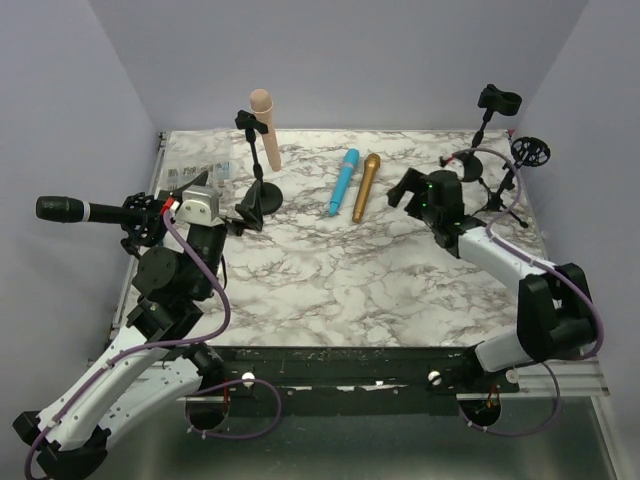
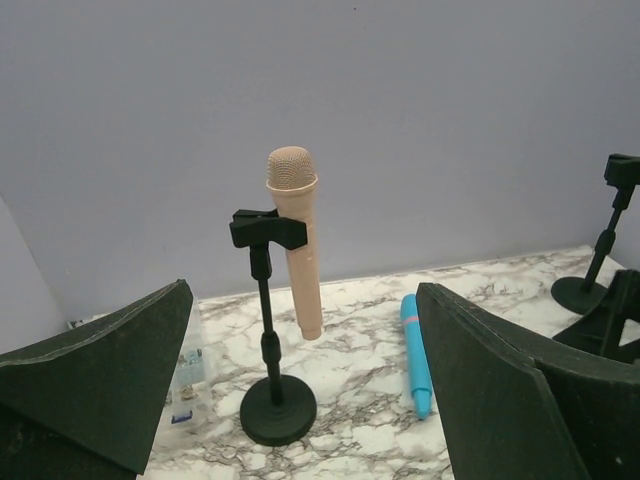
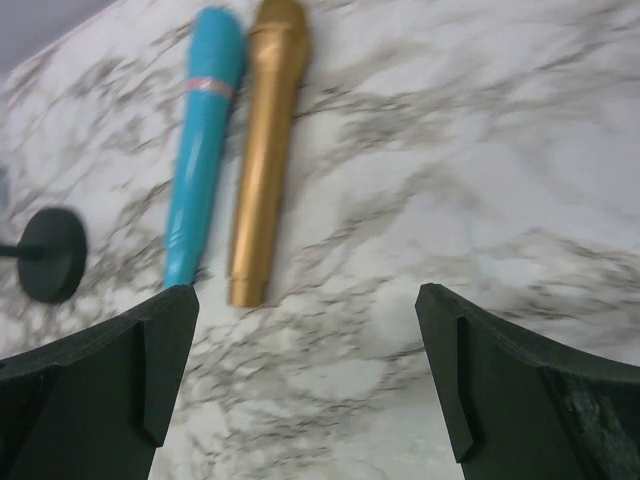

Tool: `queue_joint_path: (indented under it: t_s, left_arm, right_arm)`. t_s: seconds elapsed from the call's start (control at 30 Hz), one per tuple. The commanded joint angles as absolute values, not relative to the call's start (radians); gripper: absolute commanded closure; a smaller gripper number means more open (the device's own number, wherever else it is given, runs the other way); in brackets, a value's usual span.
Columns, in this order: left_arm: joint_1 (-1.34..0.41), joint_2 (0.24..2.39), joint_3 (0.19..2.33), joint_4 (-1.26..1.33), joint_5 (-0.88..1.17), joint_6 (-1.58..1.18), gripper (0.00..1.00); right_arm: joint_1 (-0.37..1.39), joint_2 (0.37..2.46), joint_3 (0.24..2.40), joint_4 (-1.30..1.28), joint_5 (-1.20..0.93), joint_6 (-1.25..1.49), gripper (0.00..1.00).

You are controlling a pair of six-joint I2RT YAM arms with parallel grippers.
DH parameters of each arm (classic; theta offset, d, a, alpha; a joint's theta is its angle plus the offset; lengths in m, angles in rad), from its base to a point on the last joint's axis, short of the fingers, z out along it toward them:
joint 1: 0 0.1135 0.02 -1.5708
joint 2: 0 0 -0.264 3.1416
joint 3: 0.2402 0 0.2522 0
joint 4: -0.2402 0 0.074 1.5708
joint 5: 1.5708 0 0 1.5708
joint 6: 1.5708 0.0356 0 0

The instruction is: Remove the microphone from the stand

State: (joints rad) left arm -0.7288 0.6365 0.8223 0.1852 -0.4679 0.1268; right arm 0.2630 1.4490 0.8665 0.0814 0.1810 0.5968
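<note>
The task is barely beginning: the peach microphone (image 2: 300, 250) is sitting upright in the clip of the stand (image 2: 268, 340), not yet gripped. The left end effector (image 2: 304, 290) is facing the stand from in front, spread wide and holding nothing. The right end effector (image 3: 305, 290), equally wide and empty, is hovering well right of the stand, to the right of the blue microphone (image 3: 205, 140) and gold microphone (image 3: 265, 150) lying on the table (image 1: 330, 290). What is supporting the black microphone (image 1: 60, 209) left of the stand is hard to make out.

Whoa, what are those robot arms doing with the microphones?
The left end effector is open and facing the pink mic, which is clipped in its stand. Nothing is grabbed yet. The right end effector is open too, hovering to the right of the blue mic and gold mic lying side by side on the table.
</note>
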Motion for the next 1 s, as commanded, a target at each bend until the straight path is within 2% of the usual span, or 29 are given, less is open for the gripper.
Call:
queue_joint_path:
  t_s: [0.0,0.23,0.43,0.6,0.73,0.97]
  left_arm:
    - [-0.736,0.614,0.818,0.21,-0.491,0.133,0.02]
    - [-0.736,0.612,0.816,0.211,-0.501,0.143,0.02]
    - [-0.737,0.615,0.807,0.231,-0.51,0.162,0.02]
    - [-0.735,0.606,0.795,0.258,-0.53,0.191,0.02]
    - [-0.735,0.592,0.784,0.277,-0.54,0.207,0.02]
    - [-0.732,0.574,0.775,0.292,-0.548,0.213,0.02]
  right_arm:
    - [0.424,1.557,0.926,0.293,-0.045,0.499,0.0]
    - [0.563,1.869,1.101,0.591,-0.278,0.615,0.0]
    - [0.623,2.109,1.343,0.57,-0.289,0.639,0.0]
    - [0.635,2.21,1.419,0.736,-0.302,0.684,0.0]
    - [0.636,2.235,1.471,0.819,-0.347,0.593,0.02]
    - [0.639,2.267,1.618,0.754,-0.36,0.364,0.02]
